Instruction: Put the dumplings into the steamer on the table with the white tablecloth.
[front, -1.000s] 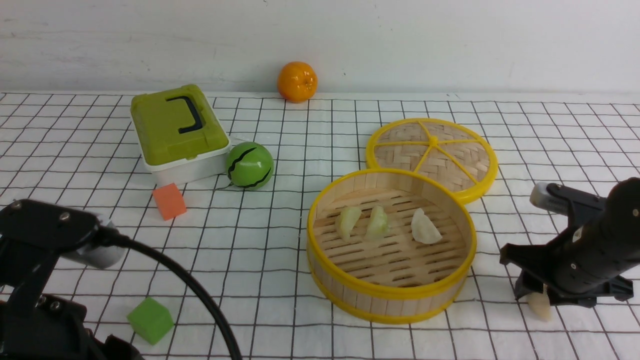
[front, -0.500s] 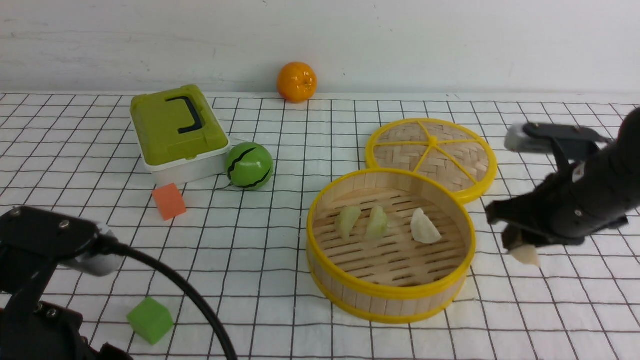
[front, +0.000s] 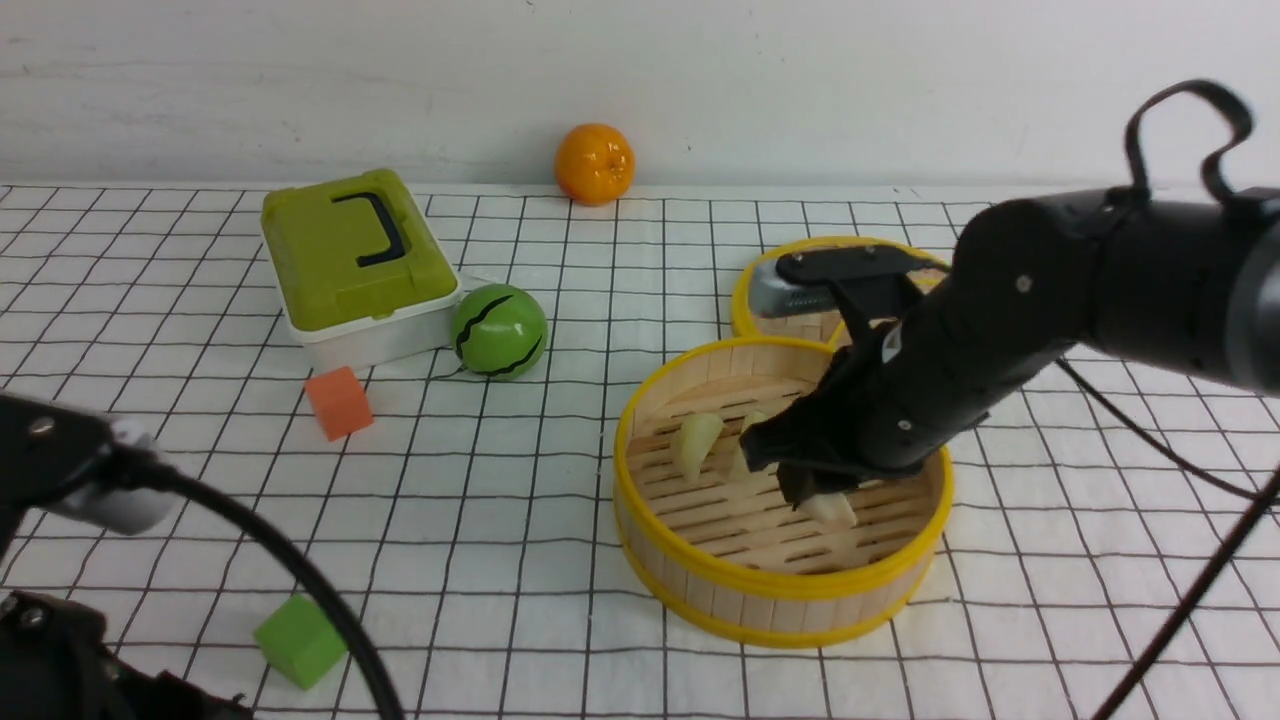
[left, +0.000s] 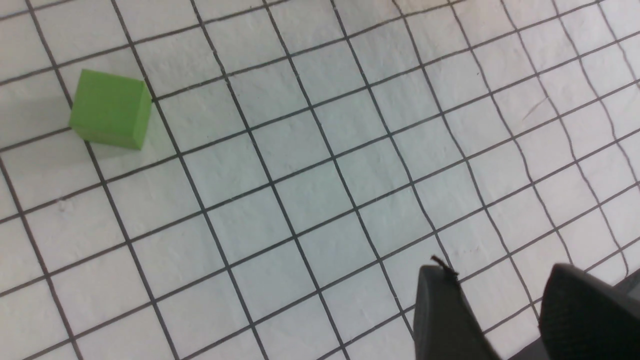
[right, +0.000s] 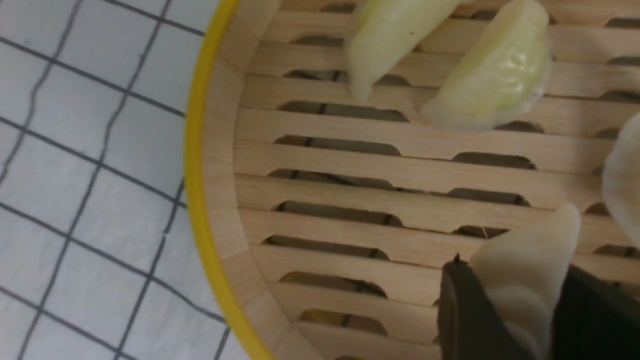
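The steamer (front: 780, 585) stands on the table's white tablecloth (front: 560, 480), right of centre. My right gripper (front: 815, 495) hangs inside its rim, shut on a cream dumpling (front: 832, 510) that is just above the slatted floor. The right wrist view shows that dumpling (right: 525, 270) pinched between the fingers of the right gripper (right: 515, 272). On the slats lie two pale green dumplings (right: 390, 35) (right: 495, 75) and a cream one (right: 622, 190) at the picture's edge. From the front, one green dumpling (front: 695, 440) shows fully. The left gripper (left: 500, 280) is open over bare cloth.
The flat woven lid (front: 800, 328) lies behind the steamer, mostly hidden by my right arm. A green box (front: 350, 260), a green ball (front: 498, 330) and an orange cube (front: 338, 402) sit at the left. An orange (front: 594, 163) rests by the wall. A green cube (front: 300, 640) lies near the left arm.
My right gripper rose from the cloth right of the steamer and swung left with the cream dumpling, over the rim and into the basket. The left arm barely moved.
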